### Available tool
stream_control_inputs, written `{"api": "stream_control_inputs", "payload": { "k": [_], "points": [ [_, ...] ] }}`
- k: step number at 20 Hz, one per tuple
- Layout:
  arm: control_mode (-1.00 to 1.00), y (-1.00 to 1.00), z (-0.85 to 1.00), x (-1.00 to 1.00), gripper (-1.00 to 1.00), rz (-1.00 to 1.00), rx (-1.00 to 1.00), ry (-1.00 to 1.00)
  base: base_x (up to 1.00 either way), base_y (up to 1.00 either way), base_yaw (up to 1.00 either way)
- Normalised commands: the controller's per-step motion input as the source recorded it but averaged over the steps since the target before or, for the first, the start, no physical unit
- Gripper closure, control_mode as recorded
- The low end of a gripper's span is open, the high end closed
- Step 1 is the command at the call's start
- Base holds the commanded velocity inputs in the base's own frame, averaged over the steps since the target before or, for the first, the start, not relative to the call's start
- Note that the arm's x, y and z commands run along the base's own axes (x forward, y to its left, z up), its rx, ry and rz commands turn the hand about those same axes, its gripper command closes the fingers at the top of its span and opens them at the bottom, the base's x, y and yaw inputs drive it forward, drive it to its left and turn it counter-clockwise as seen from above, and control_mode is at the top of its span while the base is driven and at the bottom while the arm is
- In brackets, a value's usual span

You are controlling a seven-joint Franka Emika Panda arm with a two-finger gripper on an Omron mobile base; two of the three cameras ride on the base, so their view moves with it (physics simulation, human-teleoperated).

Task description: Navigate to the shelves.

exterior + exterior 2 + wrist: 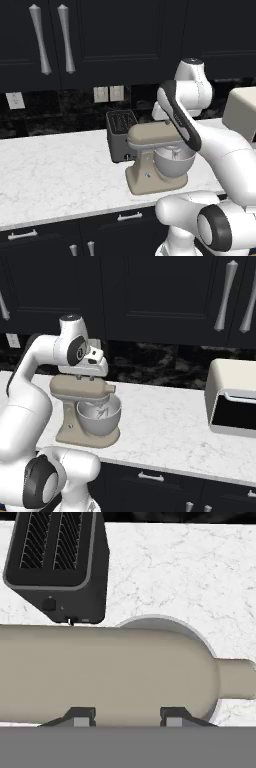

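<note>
A robot faces a marble worktop (50,175), its empty fingers (80,716) apart above a beige stand mixer (155,162) beside a black toaster (120,134). No wooden shelves here; it likely must drive on to find them.

White arm (220,145) (dark joints); rounded links

Mixer, toaster and toaster oven on a marble tabletop (50,175)

A beige stand mixer (155,160) with a metal bowl (100,417) stands just in front of a black toaster (121,134); a cream toaster oven (234,398) sits well apart under dark cabinets (150,296).
</note>
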Motion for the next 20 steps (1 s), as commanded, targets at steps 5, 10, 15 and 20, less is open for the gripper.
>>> {"api": "stream_control_inputs", "payload": {
  "k": [5, 10, 15, 20],
  "points": [
    [-1.0, -0.01, 0.0, -0.56, -1.0, 0.0, 0.0, -0.02, 0.0, 0.0, 0.0],
    [-1.0, -0.09, -0.08, -0.98, -1.0, 0.0, 0.0, -0.02, 0.0, 0.0, 0.0],
    [-1.0, -0.01, -0.31, -0.77, -1.0, 0.0, 0.0, -0.02, 0.0, 0.0, 0.0],
    [1.0, 0.0, -0.28, -0.36, -1.0, 0.0, 0.0, 0.0, -0.27, -0.01, 0.03]
  ]
}}
